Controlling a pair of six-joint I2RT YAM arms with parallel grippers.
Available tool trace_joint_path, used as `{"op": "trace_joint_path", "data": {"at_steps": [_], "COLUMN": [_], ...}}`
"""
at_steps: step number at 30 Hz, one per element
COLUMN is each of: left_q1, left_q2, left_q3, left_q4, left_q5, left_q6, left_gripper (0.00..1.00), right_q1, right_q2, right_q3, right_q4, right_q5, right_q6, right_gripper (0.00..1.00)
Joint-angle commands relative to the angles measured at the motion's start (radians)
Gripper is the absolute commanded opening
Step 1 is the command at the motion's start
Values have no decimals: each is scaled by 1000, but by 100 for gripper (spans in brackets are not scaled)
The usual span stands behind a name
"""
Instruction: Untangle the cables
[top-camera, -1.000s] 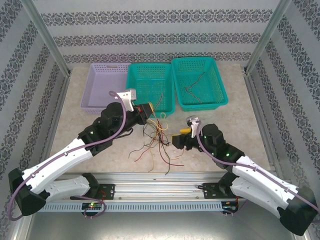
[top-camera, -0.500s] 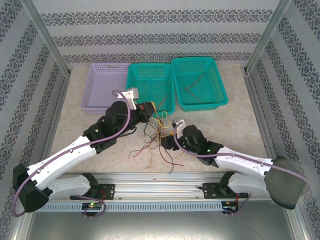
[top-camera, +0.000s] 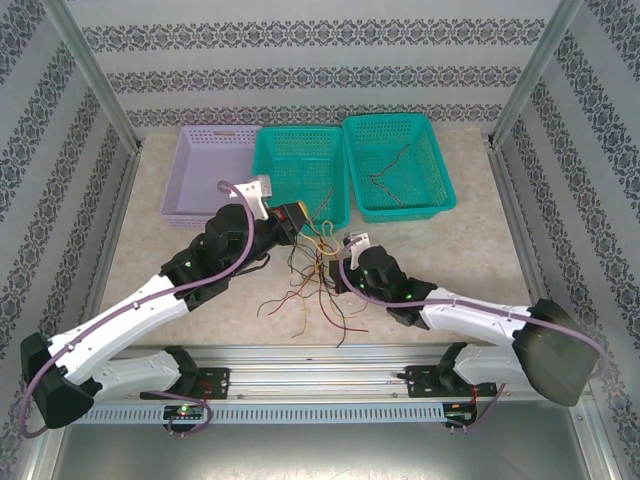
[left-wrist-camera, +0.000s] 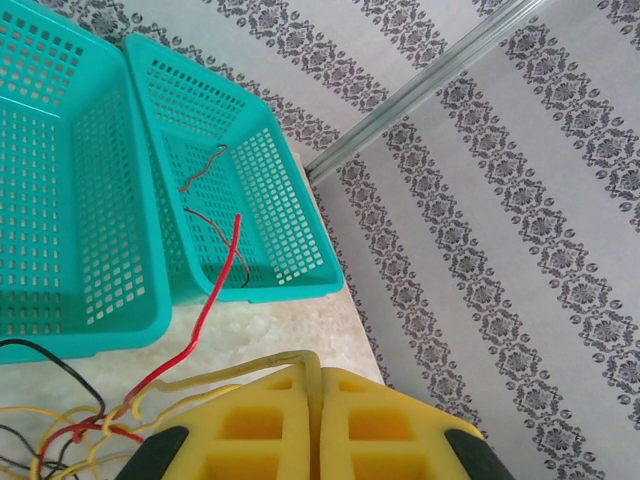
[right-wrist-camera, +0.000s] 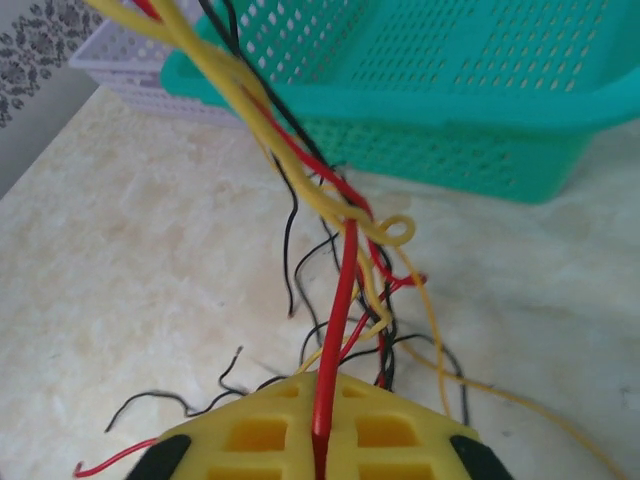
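Pinching a single red wire (right-wrist-camera: 335, 330) between its yellow pads, the right gripper (right-wrist-camera: 320, 405) is fully closed. The wire rises straight out of the seam toward the lifted part of the tangle (top-camera: 315, 270). Just past the pads it runs alongside a looped yellow wire (right-wrist-camera: 397, 230) that curls across it, with thin black strands (right-wrist-camera: 290, 250) hanging close on the other side.

Further up the bundle, the left gripper (left-wrist-camera: 312, 400) is also closed, clamping an olive-yellow wire (left-wrist-camera: 310, 365) at its fingertips. It holds that end raised, just in front of the middle teal basket (top-camera: 262, 170).

From above, the two grippers sit near each other with the cables strung between them. The loose ends fan out over the table (top-camera: 470, 260) toward the near edge. Two separated wires (top-camera: 385, 175) lie in the right teal basket (top-camera: 445, 190), and the lilac basket (top-camera: 185, 170) stands on the far left.

The step in hand looks like drawing the red wire out while the left gripper anchors the rest. To do it well:

- Pull along the wire's own line and away from the left gripper, slowly enough that the yellow loop can slide off rather than cinch tight.
- Hold the left gripper firm and high so gravity drops the slack strands clear.
- If the whole heap starts travelling with the red wire, pause and shift the pull direction rather than tugging harder, because wires this thin could snag or slip out of the pads.
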Motion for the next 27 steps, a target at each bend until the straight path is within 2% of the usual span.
{"op": "trace_joint_path", "data": {"at_steps": [1,5,10,13,21,27], "left_q1": [-17,-16,-13,-8,4,15], "left_q2": [-80,-126,-178,-194,-205,-224], "left_q3": [38,92,142,172,217,225], "left_q4": [-65,-228,-378,-443,-568,-634], "left_q5": [-64,-135,-228,-269,-347,-410], "left_q6": [82,185,297,346,441,485], "left_gripper": [0,0,0,0,0,0], "right_q1": [-19,-152,-422,-537,-749,-888], "right_q2": [-118,-256,-408,-456,-523,-600], "right_q3": [-12,-31,-60,-52,42,102], "right_q4": [-87,-244,-390,-439,-637,-762], "right_q5": [110,115,12,-61,-47,8], "right_q6": [-26,-21,28,31,45,57], "right_gripper": [0,0,0,0,0,0]}}
